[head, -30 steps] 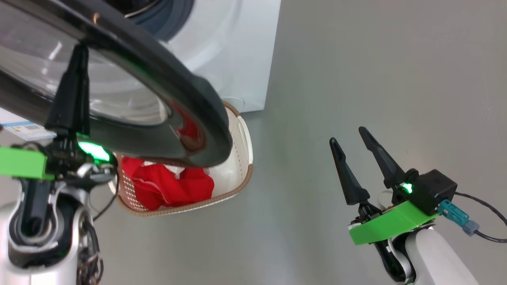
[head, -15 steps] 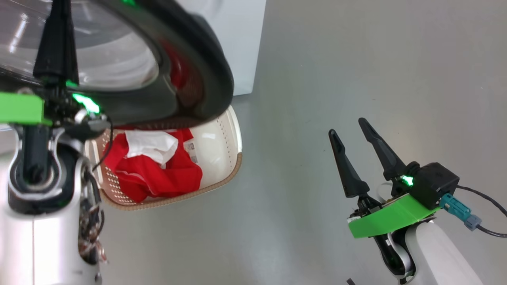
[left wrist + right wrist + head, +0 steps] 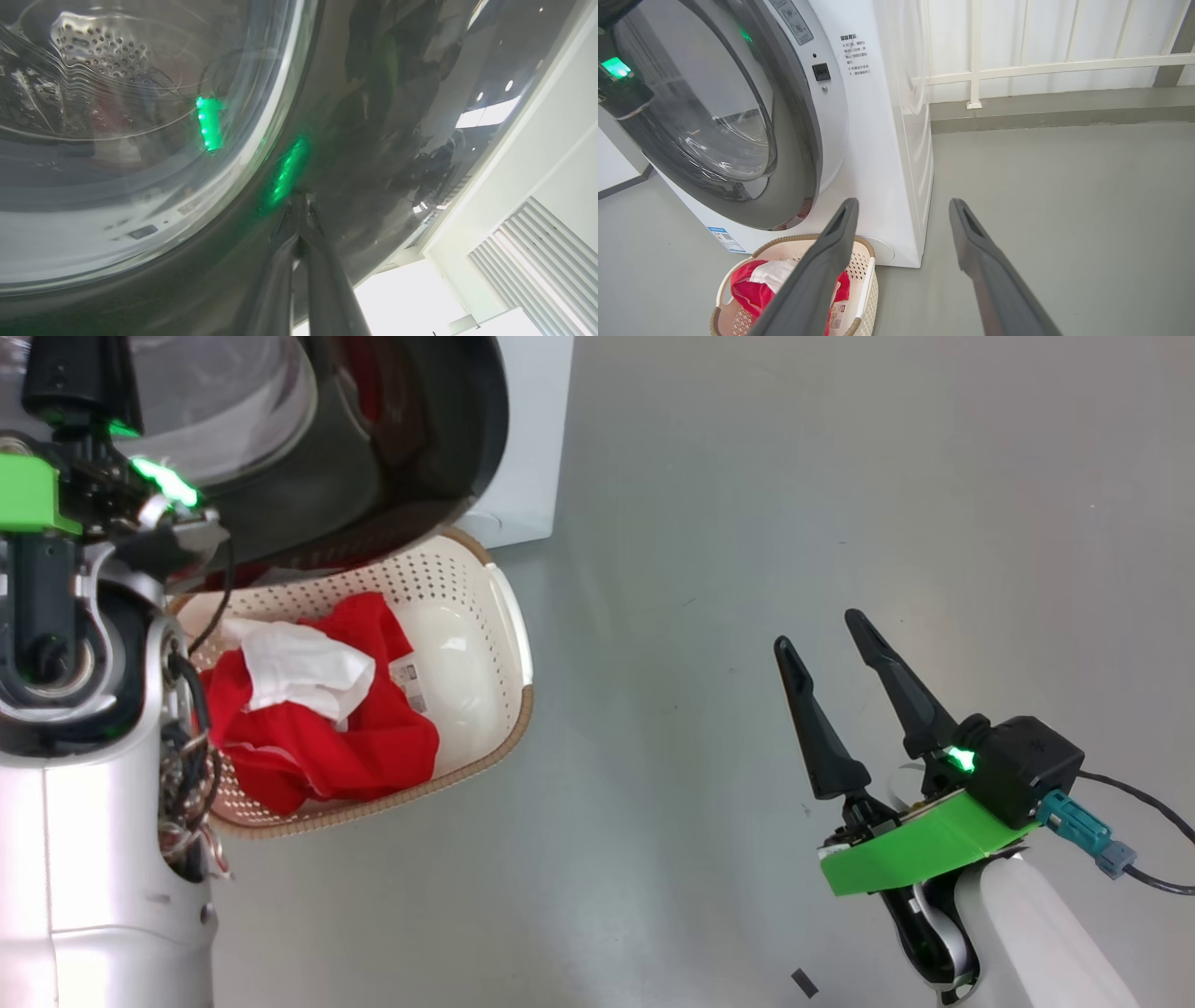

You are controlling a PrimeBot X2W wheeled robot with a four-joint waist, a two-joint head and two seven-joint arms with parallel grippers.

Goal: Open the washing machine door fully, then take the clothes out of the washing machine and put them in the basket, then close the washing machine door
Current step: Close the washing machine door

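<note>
At the tips of the left gripper [image 3: 299,207], fingers pressed together: the glossy rim of the washing machine door [image 3: 373,140], touching. Right gripper [image 3: 817,642] spread, empty. Well left of its fingers, the clothes [image 3: 317,728] lie in the basket [image 3: 439,569].

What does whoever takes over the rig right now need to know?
Left gripper: shut, fingertips pressed on the black rim of the washing machine door.
Right gripper: open, empty, above the floor.
Clothes: red and white, in the basket in front of the washing machine.
Done: unloading.
Left: door is ajar; push it closed.
</note>
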